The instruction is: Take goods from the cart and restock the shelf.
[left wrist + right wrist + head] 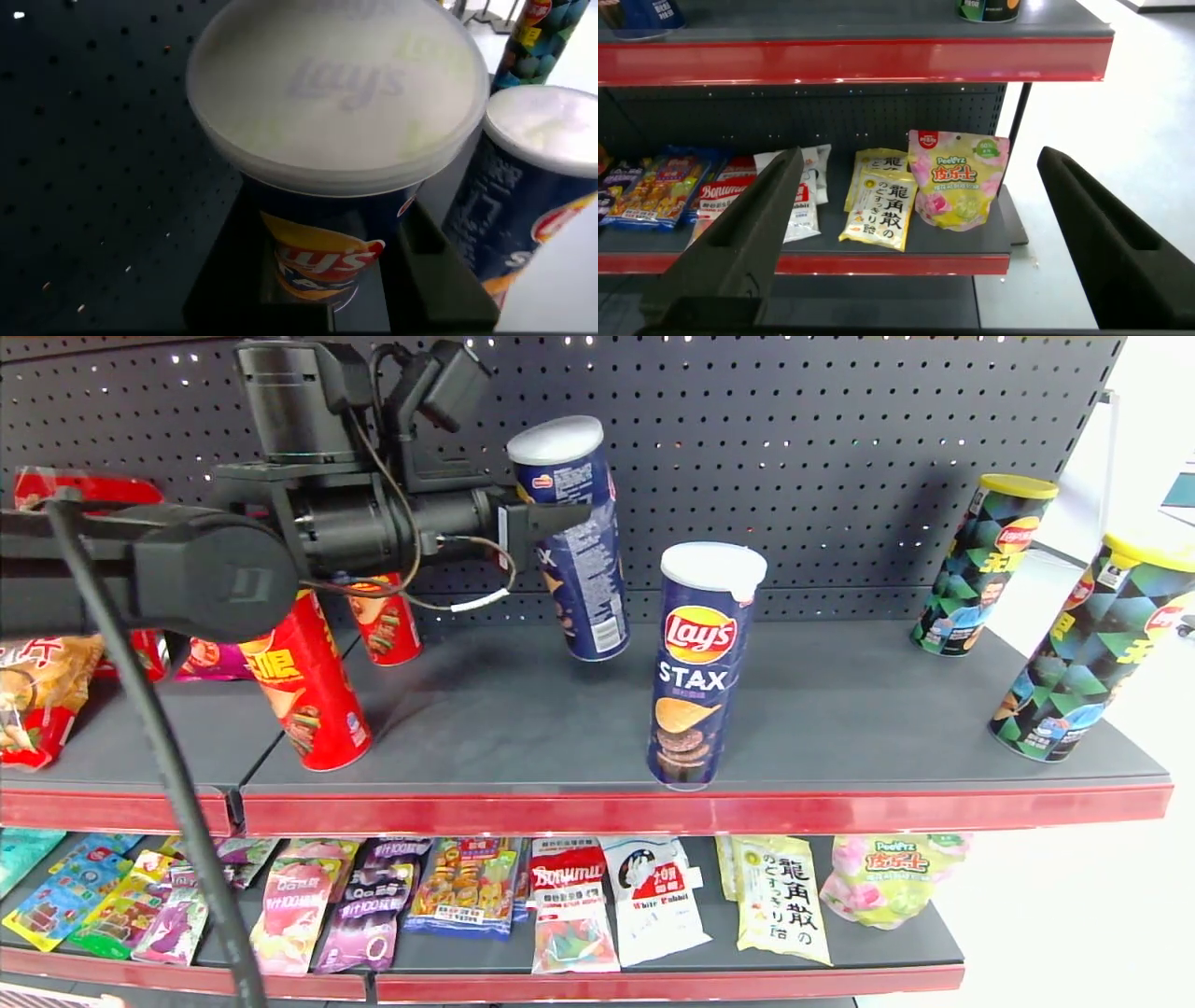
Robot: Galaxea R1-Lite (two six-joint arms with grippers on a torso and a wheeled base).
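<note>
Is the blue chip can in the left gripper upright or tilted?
Tilted: held can leans lid-leftward in the left gripper, unlike the upright can beside it.

Left arm (187, 560): stretched level over the upper shelf (840, 709), running in from its left end toward the middle and well above the shelf board. The wrist (373, 523) is in line with the forearm. Left gripper (551, 518): clamped across the upper body of a blue can (579, 551), one finger on each side below the lid. The can is held tilted, its base clear of the upper shelf. Right gripper (920, 159): lower than the upper shelf and out in front of its red edge. Its two dark fingers (738, 243) are spread wide with nothing between them.
</note>
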